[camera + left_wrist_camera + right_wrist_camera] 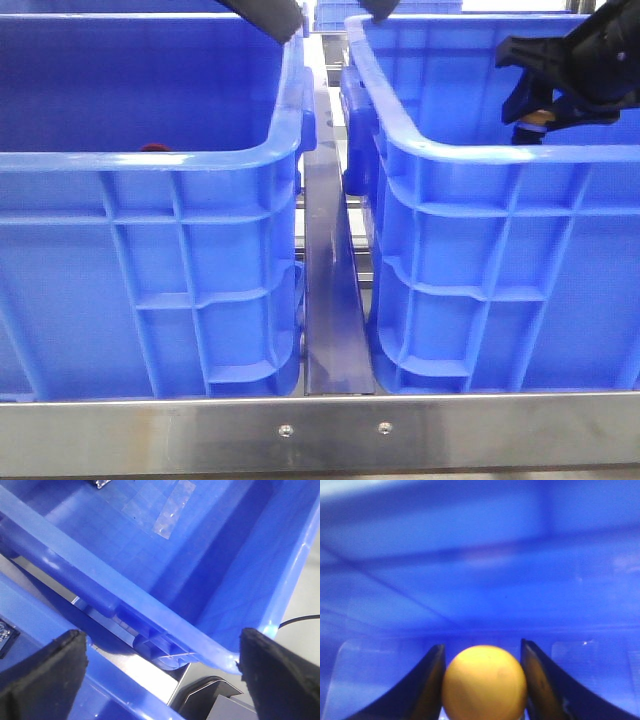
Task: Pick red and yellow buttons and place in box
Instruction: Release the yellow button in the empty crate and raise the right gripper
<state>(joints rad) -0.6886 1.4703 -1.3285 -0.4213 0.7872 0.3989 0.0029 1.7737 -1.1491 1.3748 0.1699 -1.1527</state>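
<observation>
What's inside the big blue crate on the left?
Over the near rim of the left crate only a sliver of something dark red shows, probably the red button. The crate's front wall covers the floor, so anything else in there is hidden.

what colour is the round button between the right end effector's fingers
Yellow-orange: the small rounded yellow-orange button shows best in the right wrist view, between the right end effector fingers.

Right gripper point(548, 118), upper right of front view: black angular housing, dark fingers, small orange-and-white fitting at base. Right wrist view: two dark curved fingers point(422, 690). Left gripper point(162, 677), left wrist view: black, matte, rough-textured pads point(42, 672), wedge-shaped, lower corners.
</observation>
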